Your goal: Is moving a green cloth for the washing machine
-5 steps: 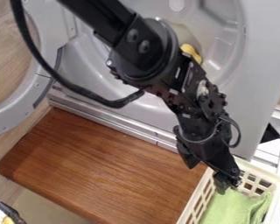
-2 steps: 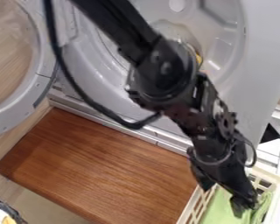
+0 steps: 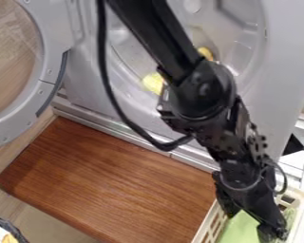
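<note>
The end effector [image 3: 272,231] points down into the lattice-sided plastic basket, at the green cloth. Whether it is open, closed or gripping the cloth, I cannot tell. The green cloth [image 3: 240,230] lies inside the plastic basket [image 3: 297,194], bunched in folds and partly hidden behind the end effector. From above the basket, the black robot arm [image 3: 202,90] slants up and leftward to the top edge of the view, with a loose black cable [image 3: 119,107] looping along its left side. To the left of the basket lies a brown wooden board [image 3: 110,180] with rounded corners and visible grain. Above and behind the basket stands the light grey washing machine [image 3: 278,80]. In its round opening, up and to the left of the basket, are a pale yellow item [image 3: 153,83] and a deeper yellow one [image 3: 205,53], both partly behind the arm. Farther left from the basket, the washing machine's round door [image 3: 48,88] stands open, its clear centre showing wood-patterned flooring [image 3: 8,61]
</note>
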Tool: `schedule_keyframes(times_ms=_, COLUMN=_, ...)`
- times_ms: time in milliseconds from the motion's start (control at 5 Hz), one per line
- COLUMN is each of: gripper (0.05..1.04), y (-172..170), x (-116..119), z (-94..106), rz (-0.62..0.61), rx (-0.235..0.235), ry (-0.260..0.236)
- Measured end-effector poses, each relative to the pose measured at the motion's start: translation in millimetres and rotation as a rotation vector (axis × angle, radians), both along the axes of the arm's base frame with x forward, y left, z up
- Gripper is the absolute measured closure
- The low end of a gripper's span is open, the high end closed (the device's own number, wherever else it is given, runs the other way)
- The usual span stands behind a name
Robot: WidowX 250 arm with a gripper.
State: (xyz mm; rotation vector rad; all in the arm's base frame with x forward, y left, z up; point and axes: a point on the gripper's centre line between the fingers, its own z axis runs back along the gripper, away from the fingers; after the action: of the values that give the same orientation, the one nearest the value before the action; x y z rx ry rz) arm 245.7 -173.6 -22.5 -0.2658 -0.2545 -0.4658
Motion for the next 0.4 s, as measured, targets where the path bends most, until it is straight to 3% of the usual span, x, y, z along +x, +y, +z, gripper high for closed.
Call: schedule_keyframes(times_ms=400, gripper=0.083, y=-13.3, x=-1.1, z=-19.9, rz=-0.036, rx=-0.003, ry=0.027)
